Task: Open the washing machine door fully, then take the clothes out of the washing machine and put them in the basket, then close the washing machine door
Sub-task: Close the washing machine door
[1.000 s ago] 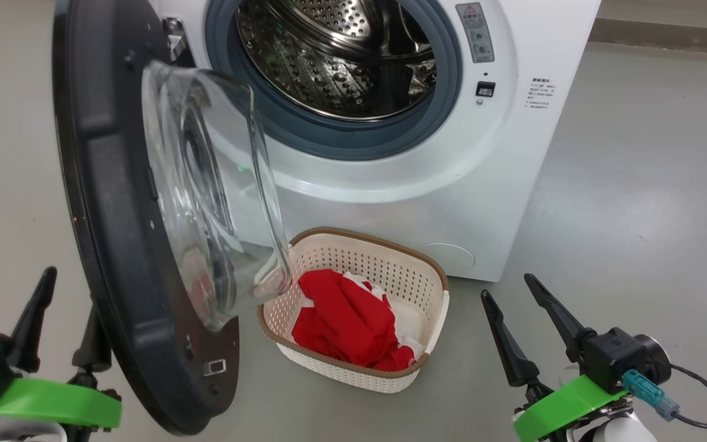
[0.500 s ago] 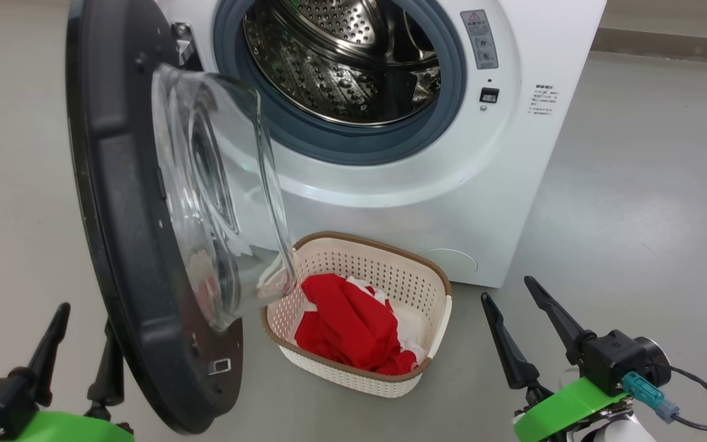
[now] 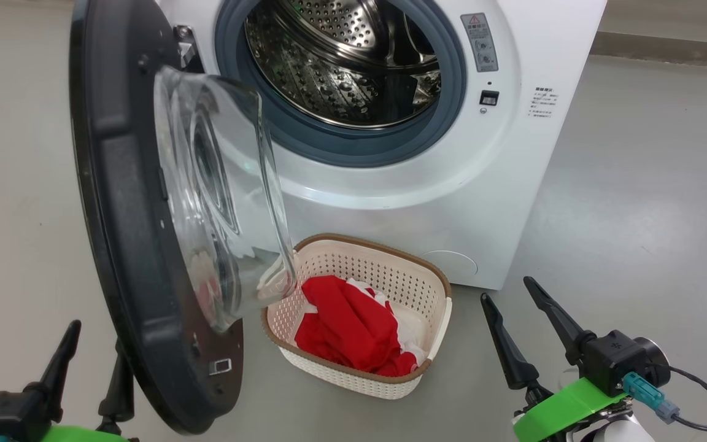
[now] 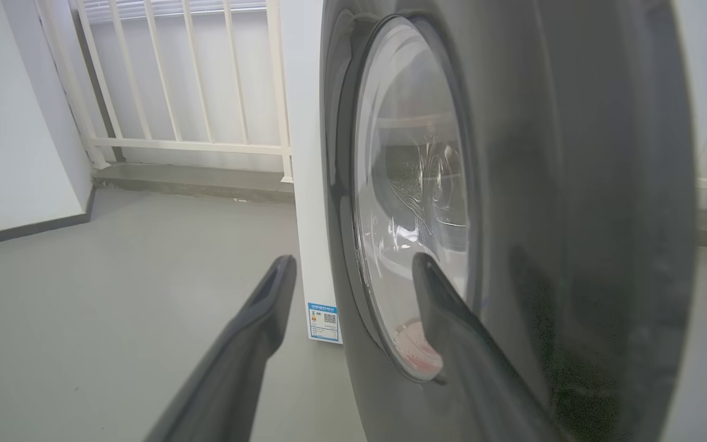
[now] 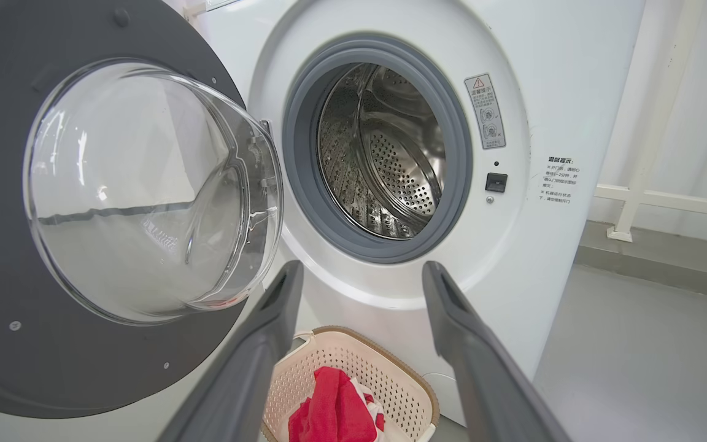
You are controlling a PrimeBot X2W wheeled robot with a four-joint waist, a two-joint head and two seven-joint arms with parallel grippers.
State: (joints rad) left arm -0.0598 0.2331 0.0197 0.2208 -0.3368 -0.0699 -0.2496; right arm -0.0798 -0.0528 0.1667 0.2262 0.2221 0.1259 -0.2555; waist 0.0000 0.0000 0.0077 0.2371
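The washing machine (image 3: 513,184) stands with its steel drum (image 3: 341,61) showing nothing inside. The washing machine door (image 3: 114,184) hangs open to the left, edge-on to me, glass bowl (image 3: 218,184) facing the basket. The basket (image 3: 353,380) sits on the floor below the opening, holding the red and white clothes (image 3: 347,328). My left gripper (image 3: 99,344) is open, low behind the door's outer face (image 4: 574,184), one finger (image 4: 445,313) close to it. My right gripper (image 3: 507,290) is open, right of the basket (image 5: 359,362) and apart from it, pointing at the machine (image 5: 513,258).
Grey floor (image 3: 636,184) spreads to the right of the machine. A white railing (image 4: 194,80) runs behind the machine, seen also at right as a railing (image 5: 666,202). A wall corner (image 4: 16,153) stands at the far left. A cable (image 3: 697,393) trails from my right wrist.
The head camera has shifted a little. My left gripper has sunk lower in that view and come closer to the door's outer side. The right gripper has stayed put.
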